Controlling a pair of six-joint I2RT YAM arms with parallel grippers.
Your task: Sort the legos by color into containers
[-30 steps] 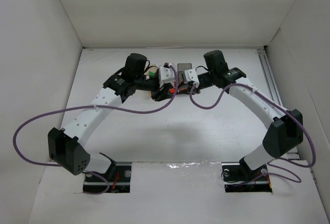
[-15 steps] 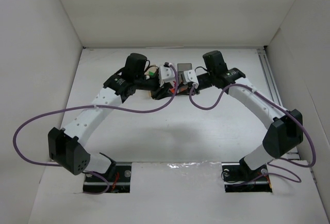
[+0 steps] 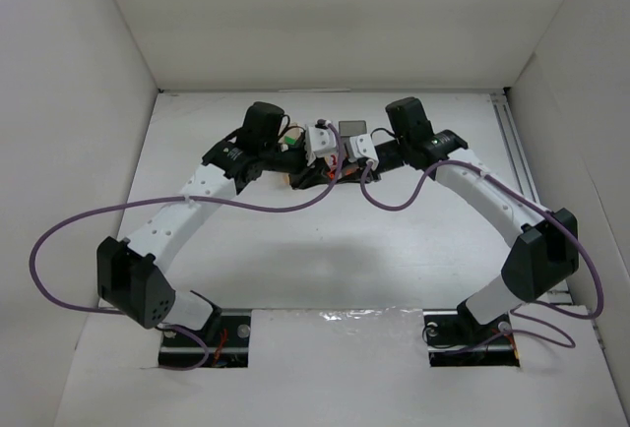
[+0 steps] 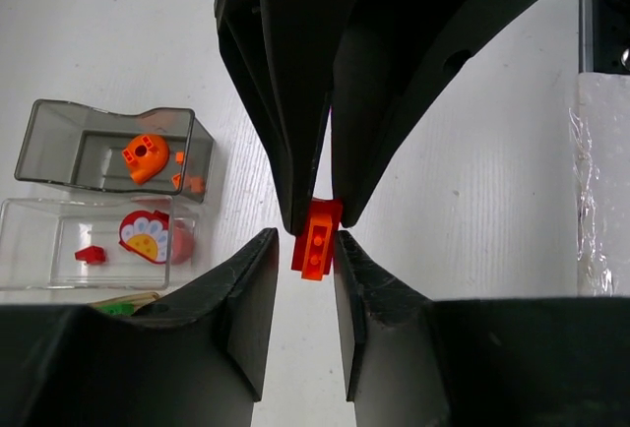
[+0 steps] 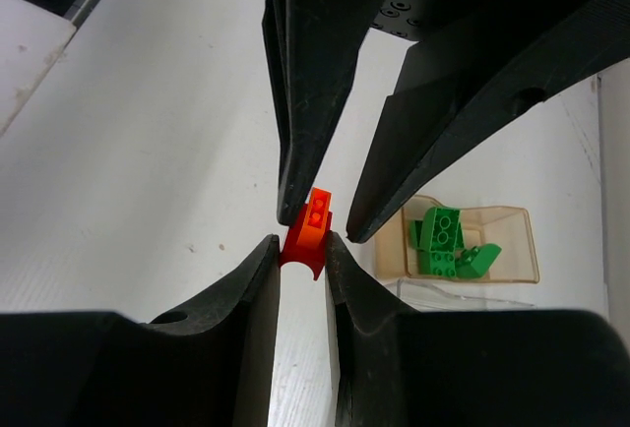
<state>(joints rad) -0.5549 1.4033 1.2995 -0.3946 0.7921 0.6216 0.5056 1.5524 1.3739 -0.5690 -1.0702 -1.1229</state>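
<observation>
— Left wrist view: what sits between the fingers?
— A tiny orange-red brick, studs showing, over the white table, right of the smoky grey bin. The right gripper pinches it. The left gripper flanks it; grip unclear.

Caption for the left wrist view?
Left pincer closes around one orange-red brick the right pincer clamps; orange pieces sit in the grey bin, red pieces in the clear bin.
</observation>
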